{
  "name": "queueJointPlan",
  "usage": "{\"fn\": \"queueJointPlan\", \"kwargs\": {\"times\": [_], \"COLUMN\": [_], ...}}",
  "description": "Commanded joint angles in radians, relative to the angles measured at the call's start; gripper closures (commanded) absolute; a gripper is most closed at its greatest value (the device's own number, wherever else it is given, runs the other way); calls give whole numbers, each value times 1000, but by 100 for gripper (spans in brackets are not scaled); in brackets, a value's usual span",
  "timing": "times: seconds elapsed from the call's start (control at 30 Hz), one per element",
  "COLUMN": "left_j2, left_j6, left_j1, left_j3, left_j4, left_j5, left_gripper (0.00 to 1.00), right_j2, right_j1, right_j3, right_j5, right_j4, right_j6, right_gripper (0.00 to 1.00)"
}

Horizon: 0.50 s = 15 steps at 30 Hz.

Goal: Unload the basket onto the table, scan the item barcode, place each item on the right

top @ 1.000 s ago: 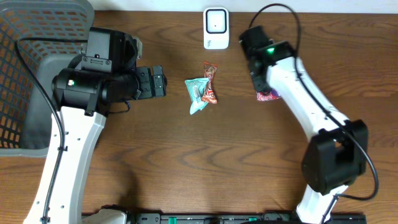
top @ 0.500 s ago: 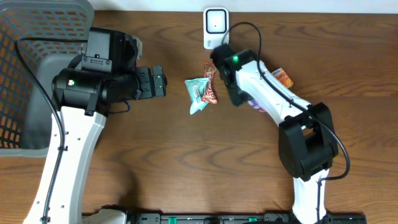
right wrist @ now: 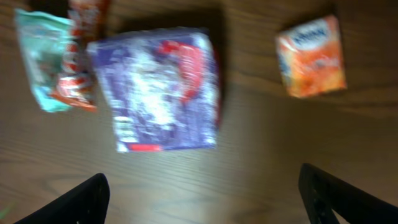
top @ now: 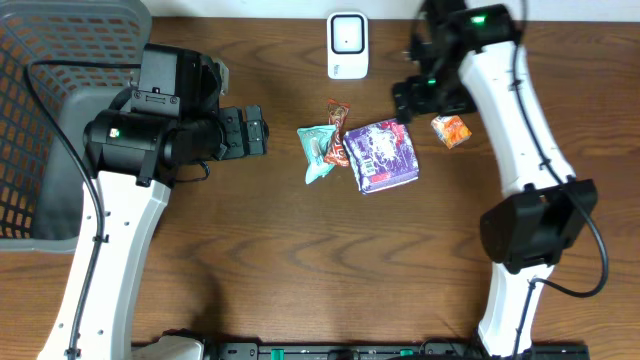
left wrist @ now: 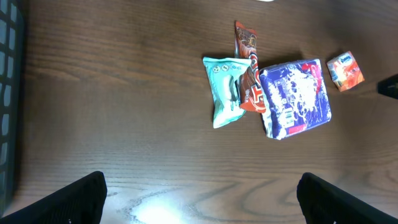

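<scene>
Tabletop (top: 300, 260): dark wood, with a grey mesh basket (top: 25, 140) at its left edge. My left end effector (left wrist: 200, 180) hangs spread wide and empty, well left of the pile. My right end effector (right wrist: 203, 177) is likewise released. Its fingers stand far apart with nothing between them, above the purple packet (top: 382, 155). That packet lies flat mid-table, and I judge it the item to scan. A barcode shows on its upper face. The white scanner (top: 347, 45) stands at the far edge, near the packet but apart from it. The teal packet (top: 318, 152) and the red wrapper (top: 338, 135) lie just left, and the wrapper touches the purple packet's edge. The small orange packet (top: 451, 130) sits apart to the right. Plan: take the purple packet by its free right edge so the neighbours are not dragged. Pinch only a narrow margin, turn the upper face toward the scanner window, and hold it flat and steady.
</scene>
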Motion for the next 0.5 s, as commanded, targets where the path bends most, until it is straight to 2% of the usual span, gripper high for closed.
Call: {"fn": "queueJointPlan", "kwargs": {"times": [0.0, 0.1, 0.2, 0.4, 0.47], "left_j2": [5, 5, 5, 5, 5], "left_j6": [20, 20, 19, 20, 20], "left_j1": [-2, -2, -2, -2, -2], "left_j3": [-5, -5, -5, -5, -5], "left_j4": [-3, -3, -3, -3, -3], "left_j5": [11, 11, 11, 11, 11], "left_gripper": [2, 2, 2, 2, 2], "right_j2": [5, 7, 8, 8, 8], "right_j1": [-58, -108, -140, -146, -146], "right_j3": [-61, -153, -259, -496, -560], "right_j5": [-119, -296, -418, -446, -446], "right_j4": [-6, 22, 93, 333, 420], "right_j6": [-121, -250, -310, -287, -248], "right_gripper": [8, 10, 13, 16, 22]}}
